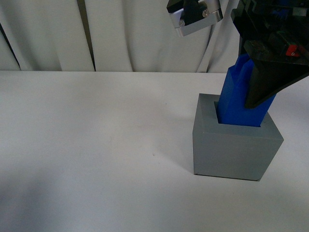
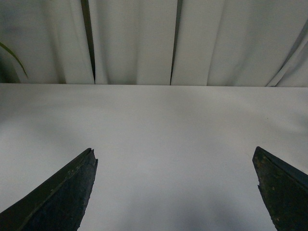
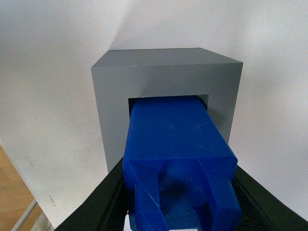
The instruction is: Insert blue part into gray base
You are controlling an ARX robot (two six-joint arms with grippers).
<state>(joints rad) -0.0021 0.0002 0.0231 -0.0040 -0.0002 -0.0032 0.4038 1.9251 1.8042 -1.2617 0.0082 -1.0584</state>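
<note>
The gray base (image 1: 234, 147) is a matte cube on the white table at the right of the front view. The blue part (image 1: 239, 99) stands in its square top recess, lower end inside, leaning slightly right, upper half above the rim. My right gripper (image 1: 258, 79) is shut on the part's upper end, its black finger covering the post's right side. In the right wrist view the blue part (image 3: 175, 149) enters the opening of the gray base (image 3: 163, 79), held between black fingers (image 3: 98, 204). My left gripper (image 2: 175, 166) is open over bare table with nothing between its fingers (image 2: 62, 197).
The white table (image 1: 96, 145) stretches left of the base. White curtains (image 1: 125, 34) hang behind it. A metal part of an arm (image 1: 195, 17) shows at the top of the front view. A table edge and wooden floor (image 3: 14, 192) show in the right wrist view.
</note>
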